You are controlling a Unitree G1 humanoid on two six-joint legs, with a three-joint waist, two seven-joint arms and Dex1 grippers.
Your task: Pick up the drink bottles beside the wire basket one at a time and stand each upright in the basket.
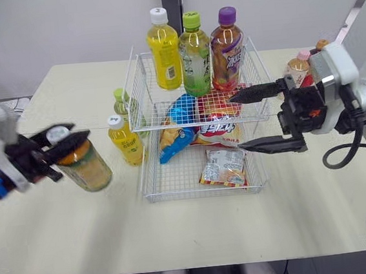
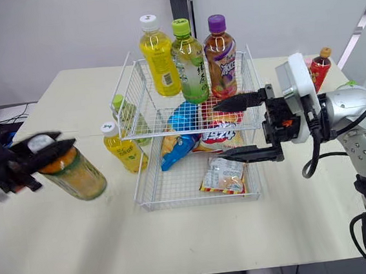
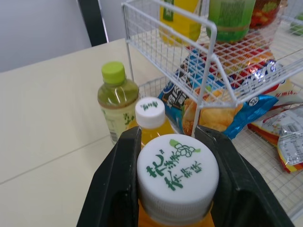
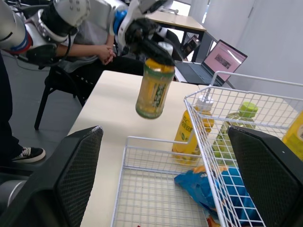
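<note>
Orange drink bottle [image 1: 85,164] is gripped at its cap by the left hand [image 1: 75,133], lifted left of the wire basket [image 1: 151,192], where three bottles [image 1: 194,55] are already stood upright at the far side; a small yellow bottle [image 1: 125,140] and a small green bottle [image 1: 123,106] are left beside it, and the right hand [image 1: 236,122] is held open.

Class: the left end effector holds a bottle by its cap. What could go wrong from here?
The left end effector grips the orange bottle only at its cap, hanging tilted: it may slip.
The yellow bottle and green bottle stand between it and the wire basket: a knock could topple them.
Loose snack bags cover much of the lower tier, so it may not stand upright.
</note>
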